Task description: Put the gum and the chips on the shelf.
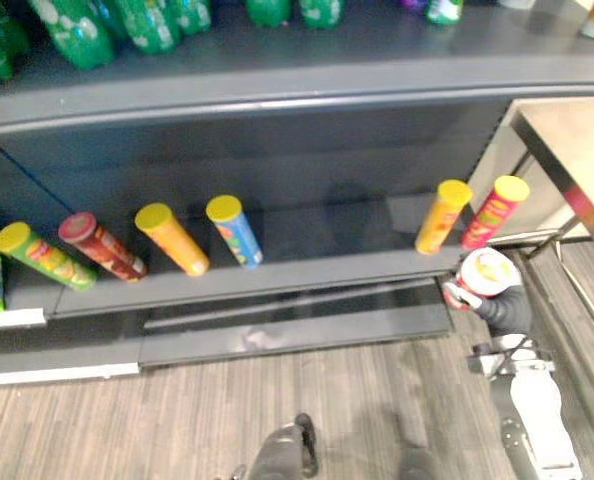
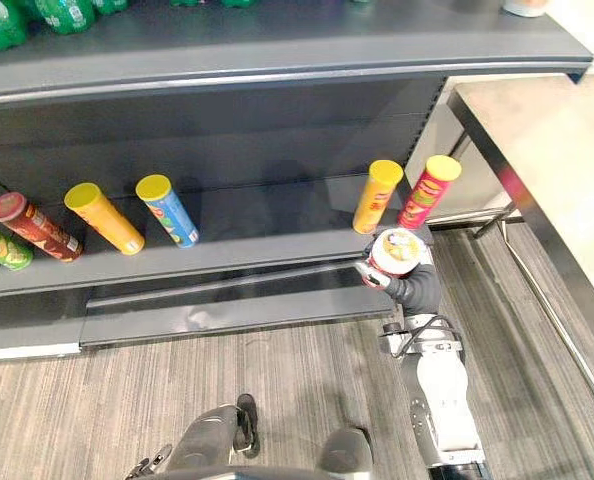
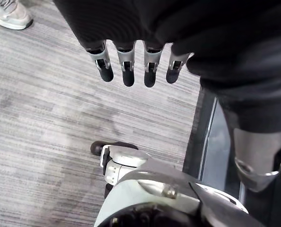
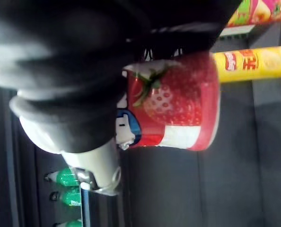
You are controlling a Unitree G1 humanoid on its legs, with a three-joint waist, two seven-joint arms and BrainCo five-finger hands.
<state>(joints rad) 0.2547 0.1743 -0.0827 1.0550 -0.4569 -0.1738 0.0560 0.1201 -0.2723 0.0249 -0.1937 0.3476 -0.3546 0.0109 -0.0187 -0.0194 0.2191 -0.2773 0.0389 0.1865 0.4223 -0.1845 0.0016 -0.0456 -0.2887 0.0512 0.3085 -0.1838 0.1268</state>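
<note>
Now R hand point(image 2: 415, 288) curled round strawberry gum tub point(image 2: 397, 251), yellow chips can point(image 2: 378, 197) just beyond; L hand point(image 3: 127, 67) fingers straight, empty.

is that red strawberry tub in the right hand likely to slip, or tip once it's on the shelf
The red strawberry-printed round tub looks short and wide, so it probably stands steady. Its smooth, glossy wall may slip in the right hand curled round it. Laid on its side it would likely roll along the dark grey shelf.
</note>
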